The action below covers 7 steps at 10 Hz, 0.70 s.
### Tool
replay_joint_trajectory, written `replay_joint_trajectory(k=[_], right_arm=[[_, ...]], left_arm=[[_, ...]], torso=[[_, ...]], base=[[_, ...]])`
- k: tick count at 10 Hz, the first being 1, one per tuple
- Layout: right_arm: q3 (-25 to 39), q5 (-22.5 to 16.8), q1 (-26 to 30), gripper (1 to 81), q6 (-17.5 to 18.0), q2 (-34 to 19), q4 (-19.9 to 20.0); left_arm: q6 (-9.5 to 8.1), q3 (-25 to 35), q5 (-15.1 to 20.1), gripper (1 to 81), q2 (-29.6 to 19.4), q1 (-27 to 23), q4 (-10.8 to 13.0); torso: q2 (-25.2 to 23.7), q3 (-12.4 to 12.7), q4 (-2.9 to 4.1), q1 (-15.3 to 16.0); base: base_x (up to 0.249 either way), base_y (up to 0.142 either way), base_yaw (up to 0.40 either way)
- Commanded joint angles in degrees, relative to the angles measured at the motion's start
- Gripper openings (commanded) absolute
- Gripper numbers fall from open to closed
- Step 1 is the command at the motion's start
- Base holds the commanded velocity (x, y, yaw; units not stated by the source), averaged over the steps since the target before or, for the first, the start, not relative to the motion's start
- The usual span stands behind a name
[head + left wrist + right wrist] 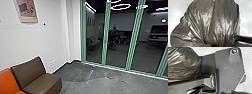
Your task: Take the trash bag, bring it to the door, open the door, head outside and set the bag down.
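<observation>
The trash bag (214, 22), dark, shiny and full, looms large in the left wrist view. Its pleats run together into a gathered neck, where my left gripper (218, 45) is shut on it. The bag's rounded side (181, 63) also appears in the right wrist view, beside the robot's own dark plate. In the head view, a glass door front (117, 47) with green frames spans the right half, some distance ahead across the floor. I cannot tell how my right gripper stands.
A brown seat (41, 81) and an orange seat (7, 81) stand at the near left by the white wall (50, 37). A picture (27, 10) hangs on that wall. Grey floor (95, 78) runs up to the glass, where dark shapes and ring lights show.
</observation>
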Motion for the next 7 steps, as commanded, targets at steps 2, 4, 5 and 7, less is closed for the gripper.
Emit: replay_joint_trajectory(k=[2, 4, 5, 7], right_arm=[[-0.8, -3.3, 2.8, 81.1, -0.2, 0.8, -0.2], [-1.7, -3.2, 2.7, 81.1, -0.2, 1.2, -0.4], [-2.1, -3.2, 2.8, 81.1, -0.2, 1.4, -0.4], [-2.5, -3.2, 2.8, 81.1, -0.2, 2.1, -0.5]], left_arm=[[0.23, -1.3, 3.9, 1.0, 0.6, -3.1, 0.6], [0.14, -2.2, 3.9, 1.0, 1.0, -3.1, 0.6], [0.14, -3.0, 3.9, 1.0, 1.4, -3.1, 0.6], [0.14, -4.0, 3.9, 1.0, 2.1, -3.1, 0.6]], torso=[[0.0, 0.0, 0.00, 0.0], [0.0, 0.0, 0.00, 0.0], [0.0, 0.0, 0.00, 0.0], [0.0, 0.0, 0.00, 0.0]], base=[[0.000, 0.000, -0.319], [0.000, 0.000, -0.324], [0.000, 0.000, -0.325], [0.000, 0.000, -0.326]])
